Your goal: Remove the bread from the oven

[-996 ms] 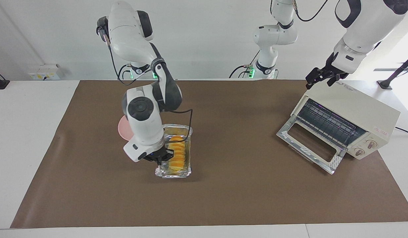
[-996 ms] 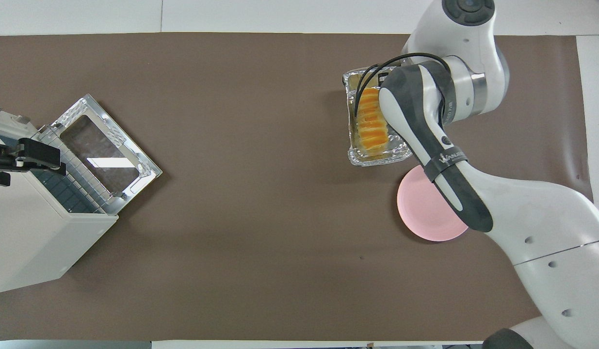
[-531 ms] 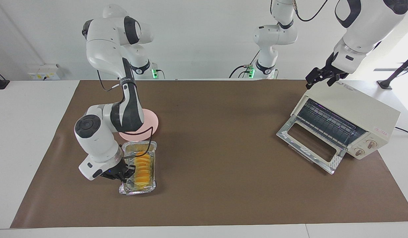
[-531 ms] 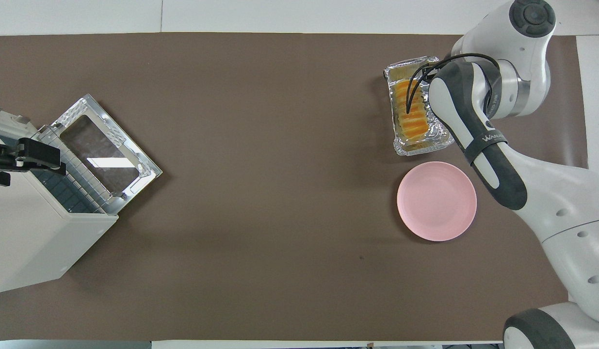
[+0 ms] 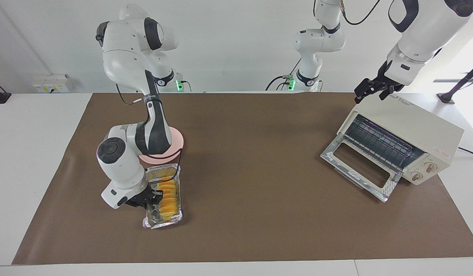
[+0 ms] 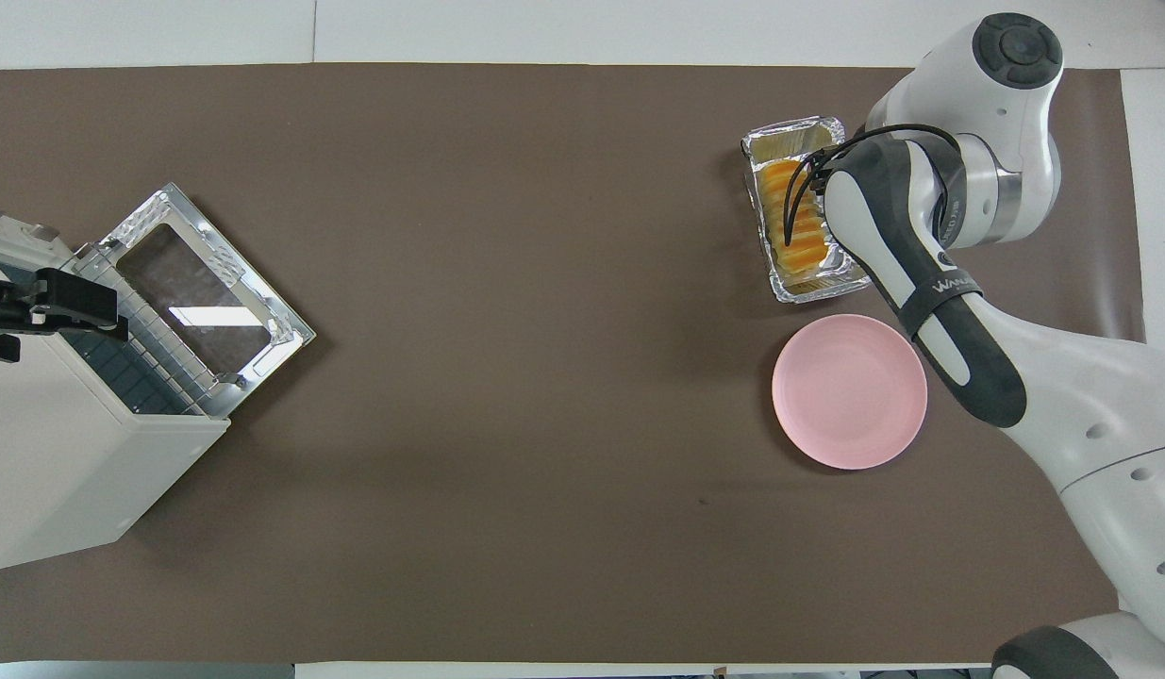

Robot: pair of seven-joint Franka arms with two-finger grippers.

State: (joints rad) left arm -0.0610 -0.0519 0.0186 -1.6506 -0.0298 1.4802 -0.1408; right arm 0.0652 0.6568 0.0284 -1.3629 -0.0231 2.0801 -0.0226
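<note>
Since half a second ago the foil tray has tilted, its end toward the bottom of the facing view swung slightly, and the right arm's elbow has shifted a little toward the frame's centre; the tray's spot on the worktop has hardly changed. One second ago tray and arm were nearer the middle of the brown mat.

Now the right hand sits low at the lower left of the facing view, pressed against the tray's long rim. Whether its fingers pinch that rim cannot be told — the hand's dark body hides them. The bread lies inside the tray, just beside the hand, on the side toward the frame's centre. In the overhead view the bread shows at upper right, partly under the arm's forearm. The pink plate lies just below the tray there, apart from it.

The oven stands at the right of the facing view, door dropped open, rack bare. The left hand waits over the oven's top corner — its fingers are open.
</note>
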